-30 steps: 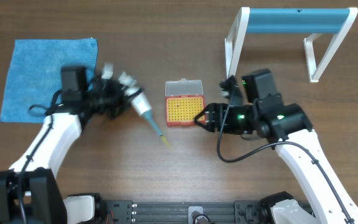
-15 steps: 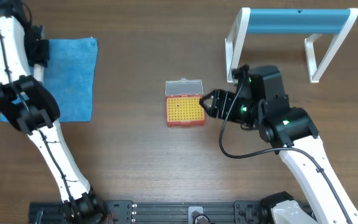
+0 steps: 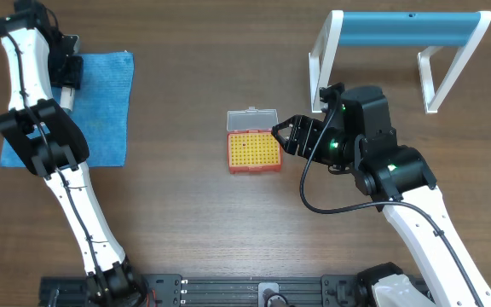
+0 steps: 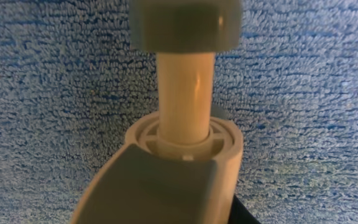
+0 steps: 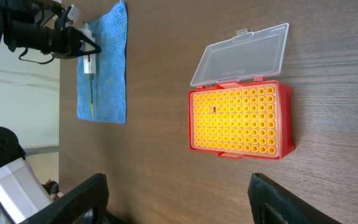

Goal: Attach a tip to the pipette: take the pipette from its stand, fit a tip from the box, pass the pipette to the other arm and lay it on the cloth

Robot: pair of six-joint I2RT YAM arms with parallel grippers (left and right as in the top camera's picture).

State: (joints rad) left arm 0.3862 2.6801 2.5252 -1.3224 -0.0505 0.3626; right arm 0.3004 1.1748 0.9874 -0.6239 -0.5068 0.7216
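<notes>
Looks like the last step: the left pincer is clamped on the pipette, with the cloth right beneath it. Next, I'd guess, it needs lowering till it lies flat, then letting go. The pipette's pale, with a thin yellow tip fitted. The right pincer is wide apart, with the box just ahead.

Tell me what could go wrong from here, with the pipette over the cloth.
1. The left gripper holds the pipette over the blue cloth, thin yellow tip exposed; if that lands first it may bend or come off.
2. The pipette's body looks round, so it might roll once released.
3. The right gripper, fingers open, sits close to the open tip box; a move could nudge it.
</notes>
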